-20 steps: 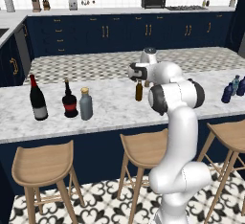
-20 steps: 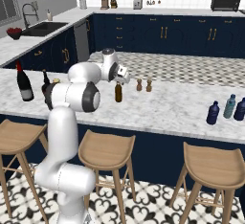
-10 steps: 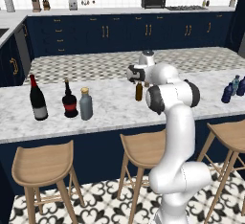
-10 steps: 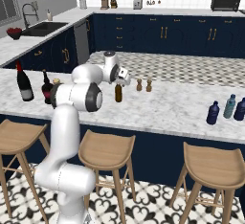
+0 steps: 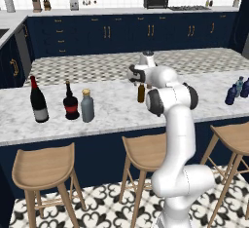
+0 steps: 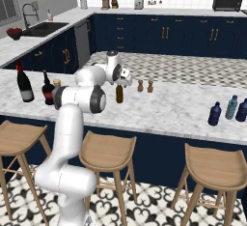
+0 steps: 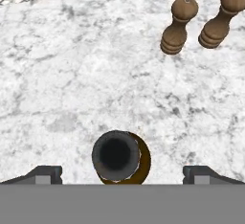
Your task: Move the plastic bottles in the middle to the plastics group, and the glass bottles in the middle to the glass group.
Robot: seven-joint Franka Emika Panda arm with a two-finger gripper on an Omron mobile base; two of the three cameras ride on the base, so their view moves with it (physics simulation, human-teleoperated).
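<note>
claw (image 7: 122,174) above the slim amber-brown bottle (image 5: 141,92), fingers spread wide, nothing gripped.

hand view: the bottle's dark mouth sits at bottom centre, between the two finger tips (image 7: 45,173) and clear of both; two brown wooden grinders (image 7: 178,26) stand on the marble worktop (image 7: 72,65) at upper right. left base view: the amber bottle stands upright at mid-frame under the claw. at left stand the tall red-topped wine bottle (image 5: 38,101), the squat red-labelled bottle (image 5: 71,104) and, just beside it, the stout grey bottle with tan cap (image 5: 87,106). right base view: the dark navy bottle (image 6: 214,114), a paler blue bottle (image 6: 231,107) and another dark blue one (image 6: 241,110) cluster at the right edge.
</note>
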